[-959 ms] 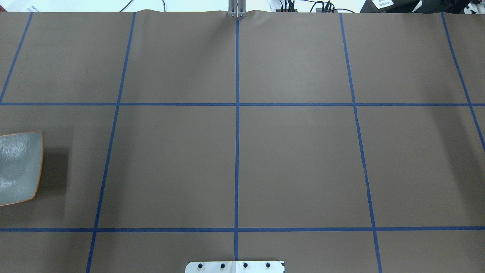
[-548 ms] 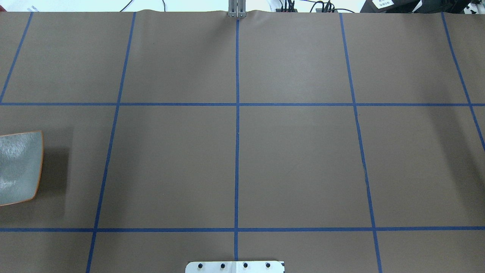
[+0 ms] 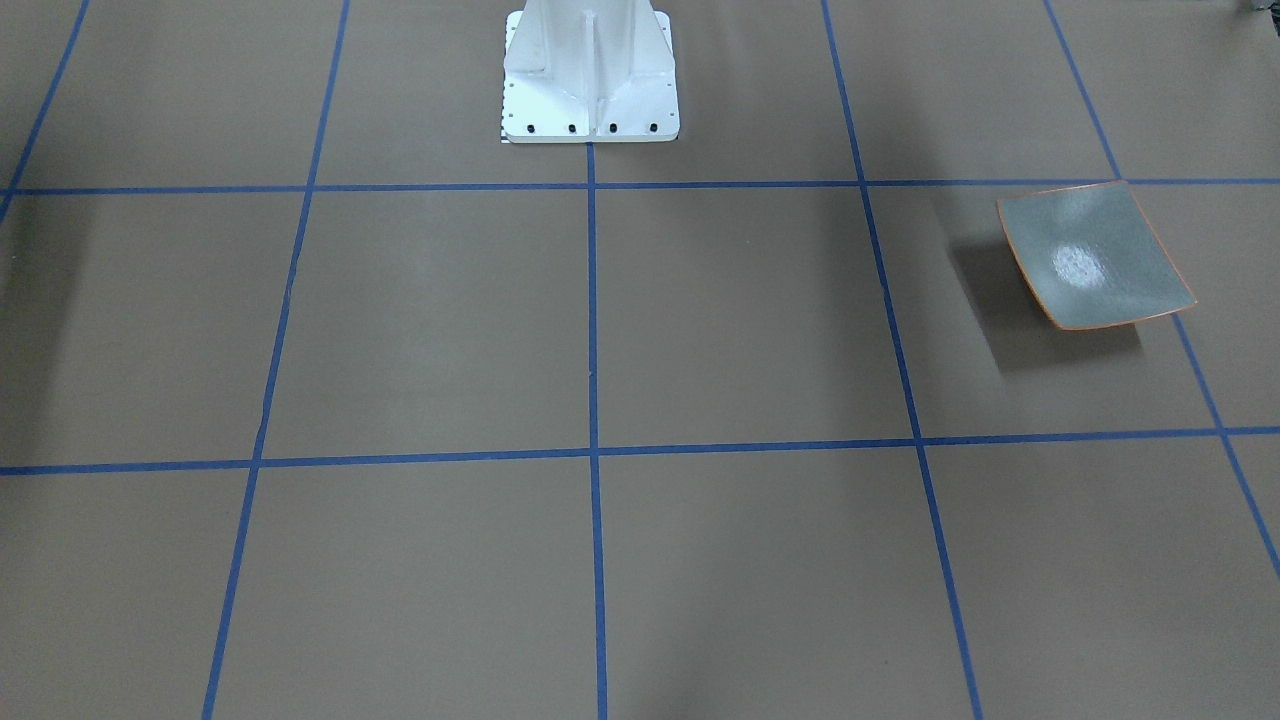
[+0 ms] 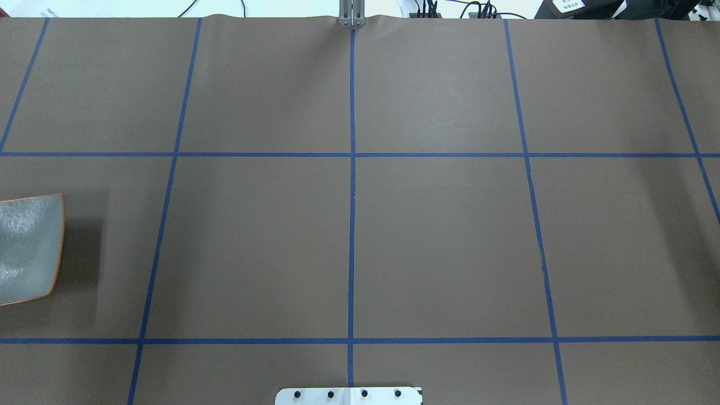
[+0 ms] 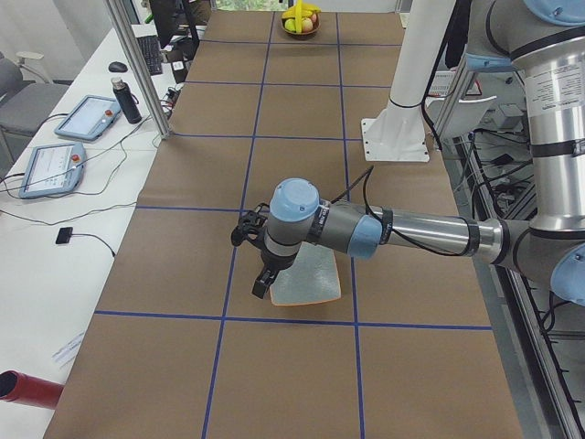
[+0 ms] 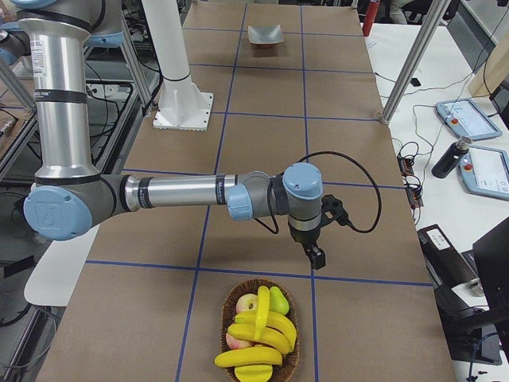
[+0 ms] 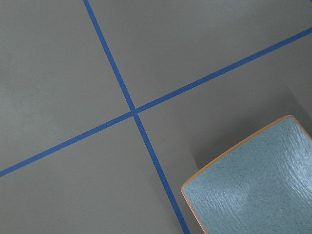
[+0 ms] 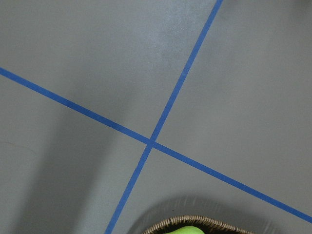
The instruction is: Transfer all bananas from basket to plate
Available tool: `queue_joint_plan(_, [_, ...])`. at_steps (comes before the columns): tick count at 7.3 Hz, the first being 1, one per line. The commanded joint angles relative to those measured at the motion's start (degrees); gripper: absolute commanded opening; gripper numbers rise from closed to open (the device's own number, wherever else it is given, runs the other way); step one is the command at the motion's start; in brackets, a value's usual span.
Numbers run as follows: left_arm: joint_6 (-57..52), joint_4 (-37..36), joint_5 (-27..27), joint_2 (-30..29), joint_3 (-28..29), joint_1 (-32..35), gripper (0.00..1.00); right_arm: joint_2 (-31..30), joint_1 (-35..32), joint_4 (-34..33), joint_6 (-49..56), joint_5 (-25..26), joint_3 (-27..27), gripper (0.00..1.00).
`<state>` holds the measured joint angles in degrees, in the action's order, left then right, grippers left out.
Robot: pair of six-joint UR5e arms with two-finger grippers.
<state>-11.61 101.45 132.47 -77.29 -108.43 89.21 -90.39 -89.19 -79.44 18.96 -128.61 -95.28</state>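
In the woven basket (image 6: 226, 312), glossy curved bananas (image 6: 258, 338) lie.

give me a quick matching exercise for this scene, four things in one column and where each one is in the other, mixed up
Things:
1. bananas
2. plate
3. left pincer
4. right pincer

Places:
a. in the air near the wicker basket
b. lying in the wicker basket
c. bare, on the table
d. in the air by the plate

Pairs: 1-b, 2-c, 3-d, 4-a
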Motion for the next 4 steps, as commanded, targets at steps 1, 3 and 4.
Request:
queue_joint_plan(1, [0.9, 0.1, 0.0, -0.6, 2.8, -0.1, 1.0, -2.0, 3.0, 4.1, 0.8, -0.7, -2.8, 1.0])
queue_joint_plan(3, [3.3, 0.2, 0.0, -0.8, 2.9, -0.1, 1.0, -5.1, 3.0, 6.1, 12.4, -0.1, -2.6, 0.99])
queue_joint_plan(4, [3.4, 0.2, 0.1, -0.8, 2.9, -0.1, 1.0, -6.5, 3.0, 5.9, 21.5, -0.1, -1.3, 0.99])
